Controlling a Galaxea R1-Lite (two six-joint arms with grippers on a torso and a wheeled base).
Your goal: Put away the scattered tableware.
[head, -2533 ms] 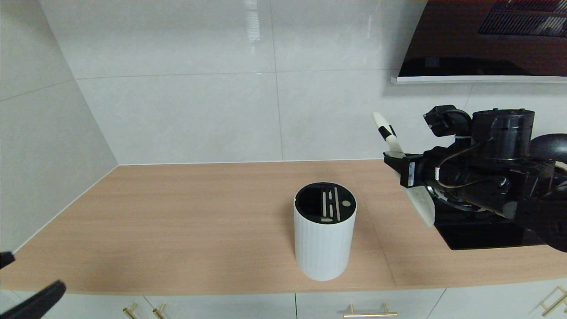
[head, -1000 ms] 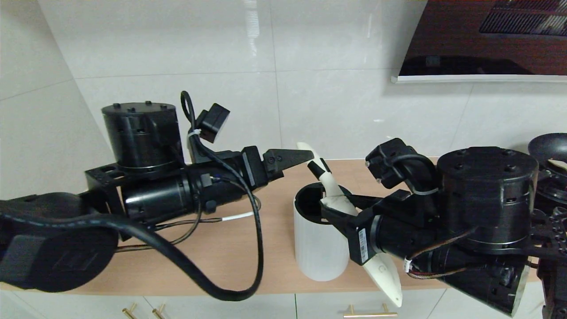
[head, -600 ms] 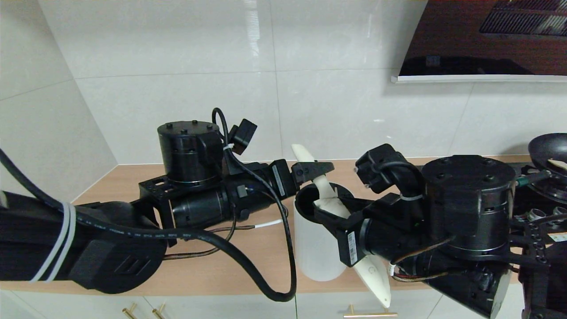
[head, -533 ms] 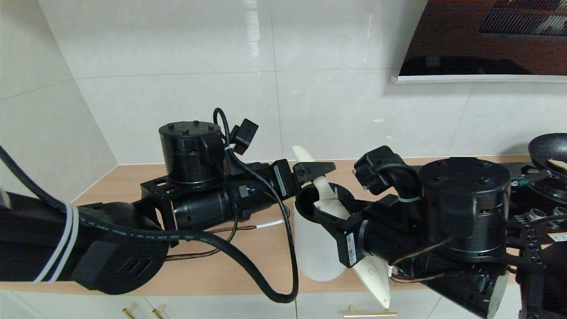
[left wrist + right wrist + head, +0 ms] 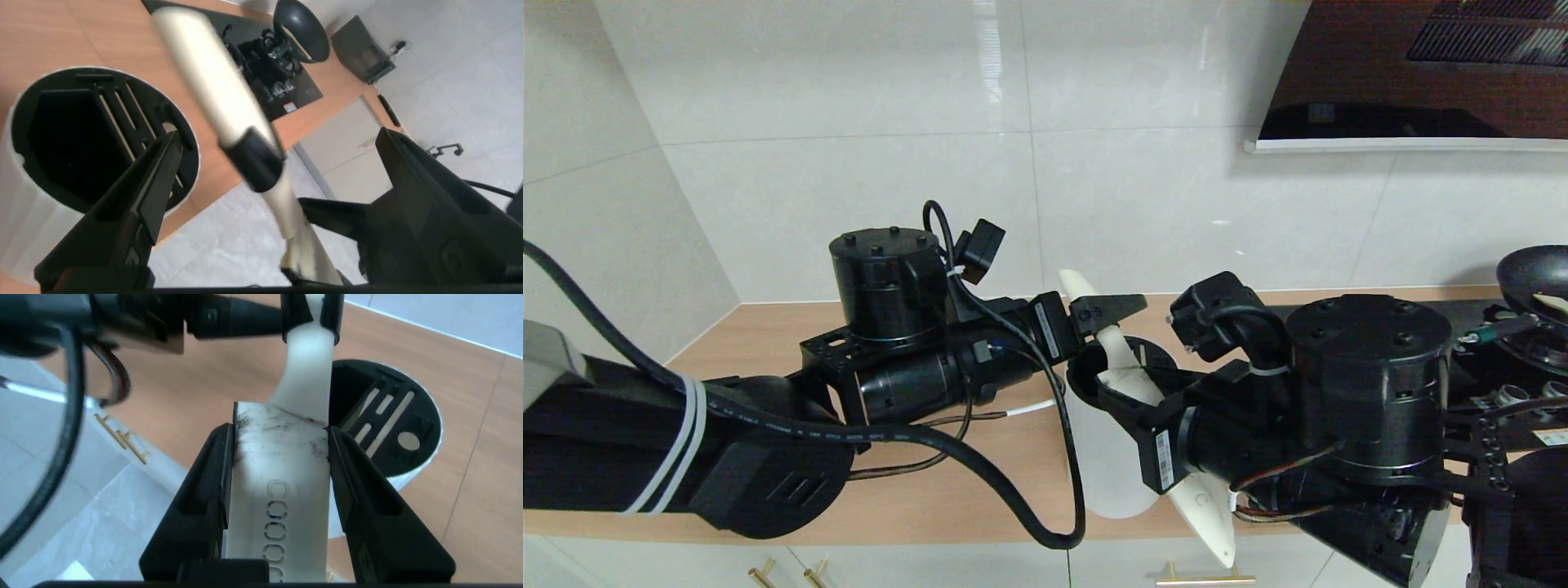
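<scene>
A cream knife (image 5: 1123, 367) with a black band on its handle hangs tilted over the white ribbed cutlery holder (image 5: 1098, 482), blade end low at the counter's front. My right gripper (image 5: 1131, 394) is shut on the blade (image 5: 282, 498), just above the holder's black slotted top (image 5: 384, 416). My left gripper (image 5: 1115, 314) comes in from the left and stands open. Its fingers straddle the upper handle (image 5: 221, 106) near the black band, with gaps on both sides. In the left wrist view the left gripper (image 5: 279, 140) is beside the holder's mouth (image 5: 73, 155).
A black cooktop (image 5: 1486, 327) with a dark pan (image 5: 1531, 278) lies at the right end of the wooden counter (image 5: 752, 335). A dark range hood (image 5: 1413, 73) hangs above it. Tiled walls close the back and left. Cabinet handles (image 5: 1205, 578) run below the front edge.
My right arm carried the knife from beside the cooktop to over the holder. My left arm came in from the left, and its open fingers now straddle the handle.
</scene>
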